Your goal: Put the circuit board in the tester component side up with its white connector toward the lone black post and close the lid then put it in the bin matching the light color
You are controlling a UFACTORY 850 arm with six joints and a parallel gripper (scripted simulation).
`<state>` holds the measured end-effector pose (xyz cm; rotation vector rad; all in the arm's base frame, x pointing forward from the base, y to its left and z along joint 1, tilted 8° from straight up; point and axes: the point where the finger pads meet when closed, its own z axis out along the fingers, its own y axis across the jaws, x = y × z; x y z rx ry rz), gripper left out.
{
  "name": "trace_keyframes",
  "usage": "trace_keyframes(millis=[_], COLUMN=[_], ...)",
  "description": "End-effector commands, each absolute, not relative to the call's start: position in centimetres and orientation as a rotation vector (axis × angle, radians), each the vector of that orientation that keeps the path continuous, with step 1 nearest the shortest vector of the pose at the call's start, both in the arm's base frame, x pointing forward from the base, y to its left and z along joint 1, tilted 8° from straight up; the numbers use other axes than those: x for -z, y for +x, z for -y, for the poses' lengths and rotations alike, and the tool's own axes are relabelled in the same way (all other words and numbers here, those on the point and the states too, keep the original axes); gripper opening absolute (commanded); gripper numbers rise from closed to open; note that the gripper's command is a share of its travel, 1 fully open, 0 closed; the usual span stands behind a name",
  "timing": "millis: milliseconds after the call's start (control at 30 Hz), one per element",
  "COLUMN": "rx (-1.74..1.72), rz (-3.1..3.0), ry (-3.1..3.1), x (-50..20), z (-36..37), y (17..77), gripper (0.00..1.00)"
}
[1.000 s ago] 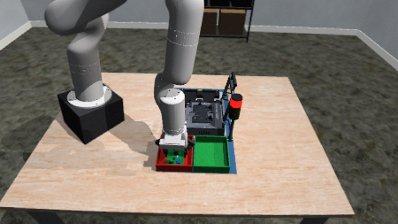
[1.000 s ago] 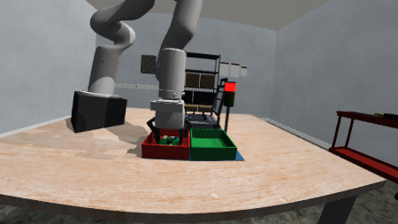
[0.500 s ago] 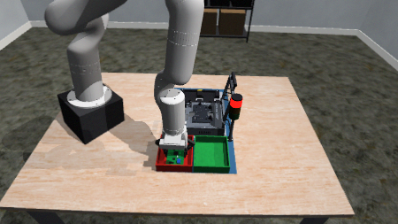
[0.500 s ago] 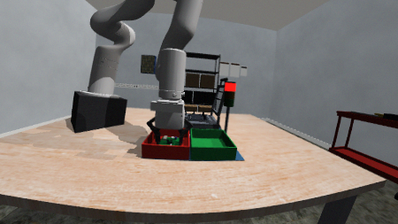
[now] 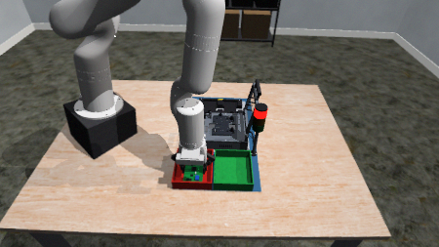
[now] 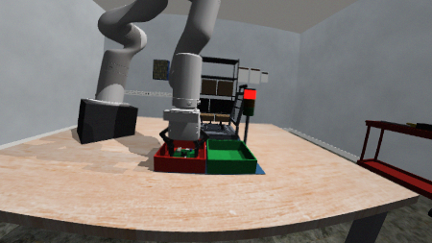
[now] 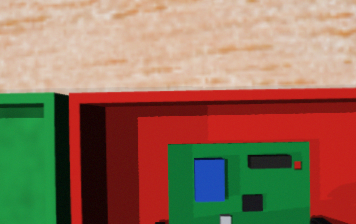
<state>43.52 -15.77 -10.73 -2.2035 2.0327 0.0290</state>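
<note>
The green circuit board (image 5: 192,173) (image 6: 180,154) (image 7: 235,180) is component side up inside the walls of the red bin (image 5: 192,185) (image 6: 180,165) (image 7: 200,96). Its blue block and black chips show in the wrist view; a pale block is cut off at the lower edge. My gripper (image 5: 194,168) (image 6: 183,151) (image 7: 240,220) reaches down into the red bin and is shut on the board, one fingertip at each side edge. Whether the board touches the bin floor is hard to tell. The signal light (image 5: 260,112) (image 6: 250,94) shows red. The tester (image 5: 234,144) stands behind the bins with its lid (image 5: 257,89) up.
The empty green bin (image 5: 233,186) (image 6: 231,167) (image 7: 49,150) stands close beside the red bin. The light's thin pole (image 5: 255,143) (image 6: 246,131) rises at the right behind the green bin. A blue mat (image 5: 257,183) shows at the bins' right edge.
</note>
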Motion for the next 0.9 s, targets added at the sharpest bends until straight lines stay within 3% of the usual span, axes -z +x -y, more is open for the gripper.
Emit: trace_keyframes(millis=[0, 733, 767, 867], rx=[-0.027, -0.027, -0.027, -0.027], rz=[-2.032, -2.032, -2.032, -2.032], ry=[-2.203, -2.203, -2.203, -2.203], x=[10.68, 10.83, 10.83, 10.83], z=[15.8, 15.79, 15.79, 15.79], y=[43.59, 43.6, 43.6, 43.6], gripper=[0.79, 0.79, 1.0, 1.0])
